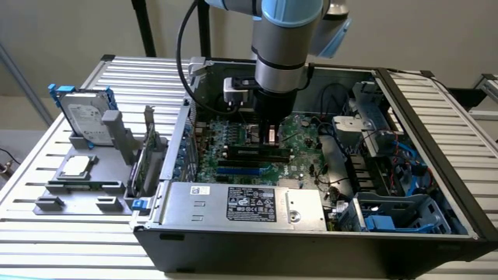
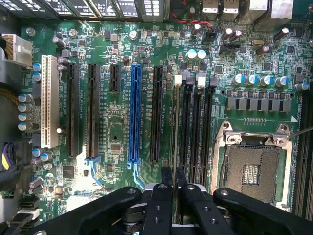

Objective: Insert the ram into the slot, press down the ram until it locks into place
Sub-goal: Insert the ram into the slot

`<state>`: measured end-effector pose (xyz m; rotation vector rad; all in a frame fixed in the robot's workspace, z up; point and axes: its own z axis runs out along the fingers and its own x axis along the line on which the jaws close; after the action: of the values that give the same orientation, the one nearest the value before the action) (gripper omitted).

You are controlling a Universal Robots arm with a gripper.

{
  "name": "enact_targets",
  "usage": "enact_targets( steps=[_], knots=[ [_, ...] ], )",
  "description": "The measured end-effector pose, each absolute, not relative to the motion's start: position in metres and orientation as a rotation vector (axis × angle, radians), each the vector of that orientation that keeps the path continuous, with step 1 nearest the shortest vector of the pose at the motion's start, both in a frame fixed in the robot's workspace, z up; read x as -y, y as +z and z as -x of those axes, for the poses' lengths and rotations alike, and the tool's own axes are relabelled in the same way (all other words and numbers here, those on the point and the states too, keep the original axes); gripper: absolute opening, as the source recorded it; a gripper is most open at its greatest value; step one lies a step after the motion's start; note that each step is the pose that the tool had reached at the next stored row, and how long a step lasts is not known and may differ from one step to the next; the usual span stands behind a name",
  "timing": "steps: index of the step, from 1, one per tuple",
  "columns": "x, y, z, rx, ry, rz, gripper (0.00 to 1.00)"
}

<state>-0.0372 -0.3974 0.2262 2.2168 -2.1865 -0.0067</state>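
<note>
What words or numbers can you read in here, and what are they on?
None reads clearly.
The black label on the power supply: print too blurred.
The hard drive sticker: too blurred.
White lettering on the motherboard: too small.
The ram, edge-on in the hand: no print shows.

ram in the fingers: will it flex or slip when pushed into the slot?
Probably stiff lengthwise: the ram shows as one straight thin edge, no bow. Likely fragile to sideways load, being so thin. Might pivot when pushed: the gripper clamps only a short stretch of it, over the slot.
</note>
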Motion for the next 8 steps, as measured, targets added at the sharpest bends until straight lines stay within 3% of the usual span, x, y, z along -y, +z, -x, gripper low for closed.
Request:
enact_targets(
  steps=[8],
  knots=[
    [0.3971,0.2262,0.0372,2.194,-0.007,-2.209,0.13]
  ],
)
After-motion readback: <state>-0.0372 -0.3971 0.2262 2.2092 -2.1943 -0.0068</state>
